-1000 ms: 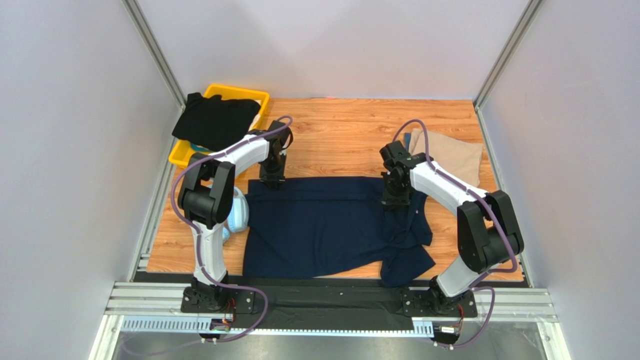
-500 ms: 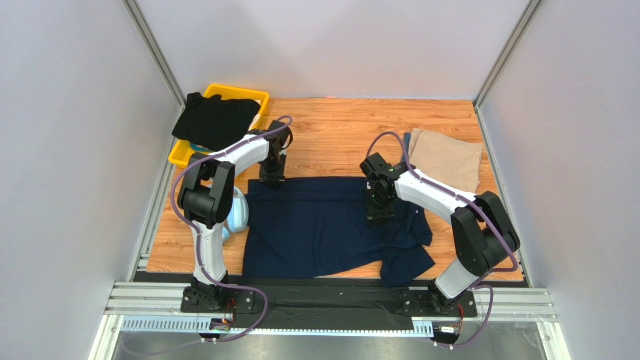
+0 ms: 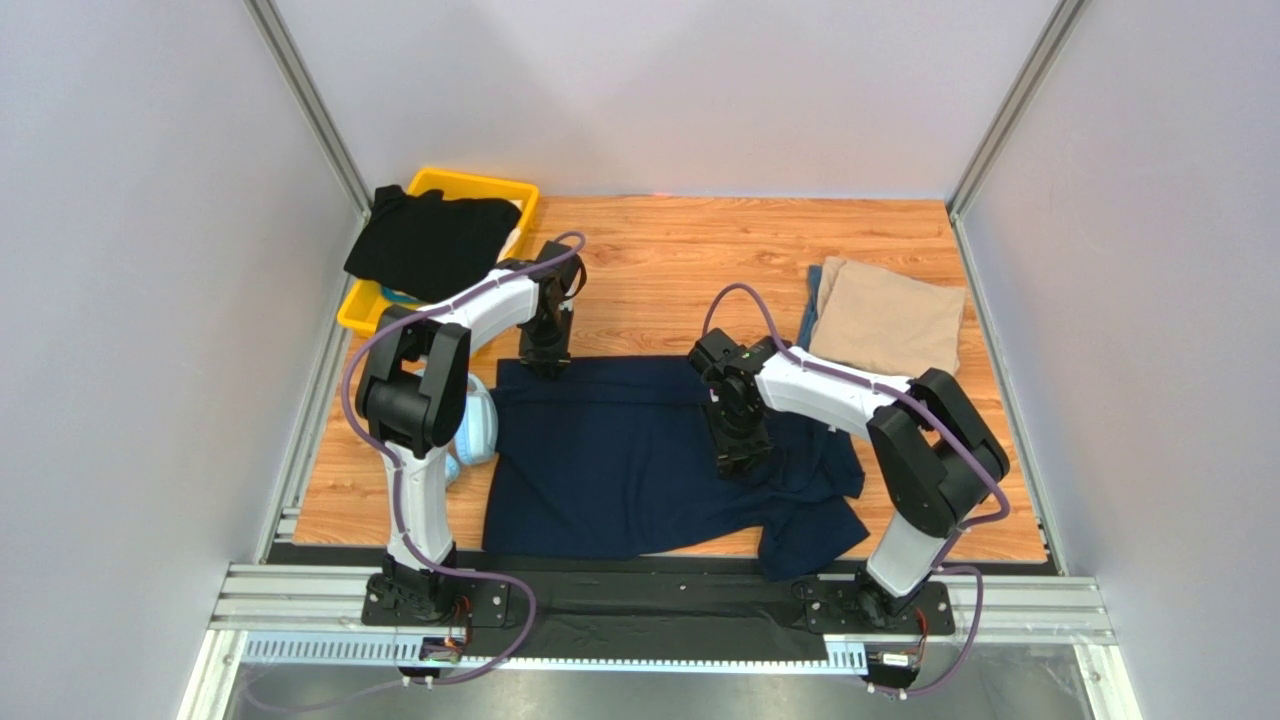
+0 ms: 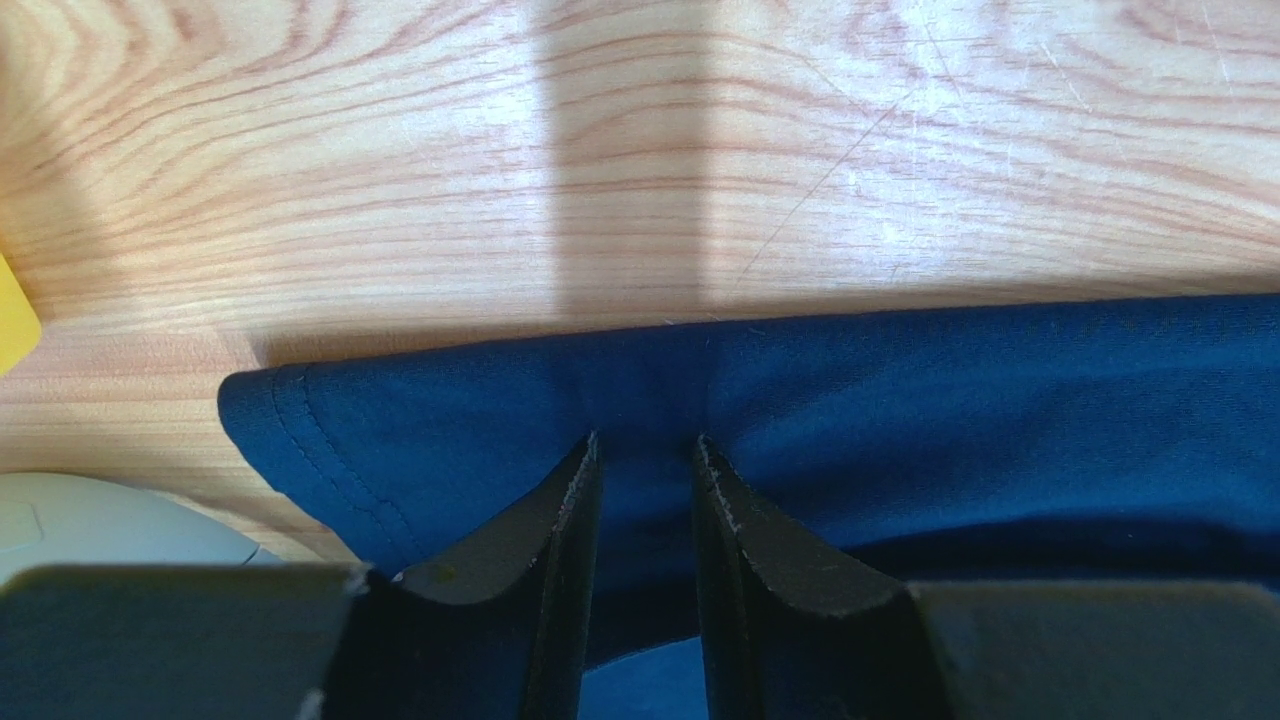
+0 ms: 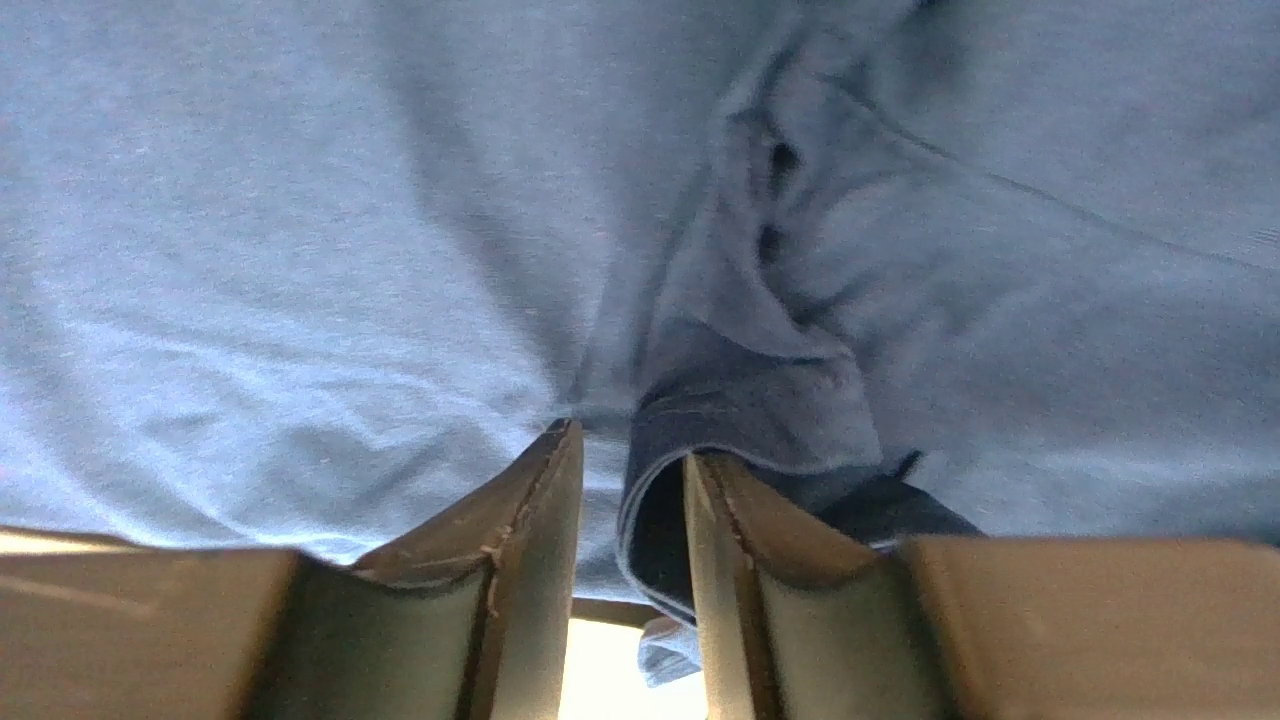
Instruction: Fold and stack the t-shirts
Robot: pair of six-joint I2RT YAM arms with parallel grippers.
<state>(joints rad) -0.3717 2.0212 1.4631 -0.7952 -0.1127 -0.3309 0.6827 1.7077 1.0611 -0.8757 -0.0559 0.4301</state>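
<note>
Your wooden surface (image 3: 661, 270) carries the navy shirt (image 3: 616, 458) across its near middle. The shirt lies mostly flat, with its right side bunched and a sleeve trailing toward the near edge. The tan shirt (image 3: 890, 318) lies folded at the far right, close to it. The black shirt (image 3: 433, 240) drapes over the yellow bin (image 3: 478, 188) at the far left. Light blue headphones (image 3: 478, 423) sit just beside the navy shirt's left edge.

Your left claw (image 4: 646, 446) stands at the shirt's far left corner, its fingers narrow and empty over the navy cloth. Your right claw (image 5: 631, 435) is down on the shirt right of center, its fingers narrow around a raised fold.
</note>
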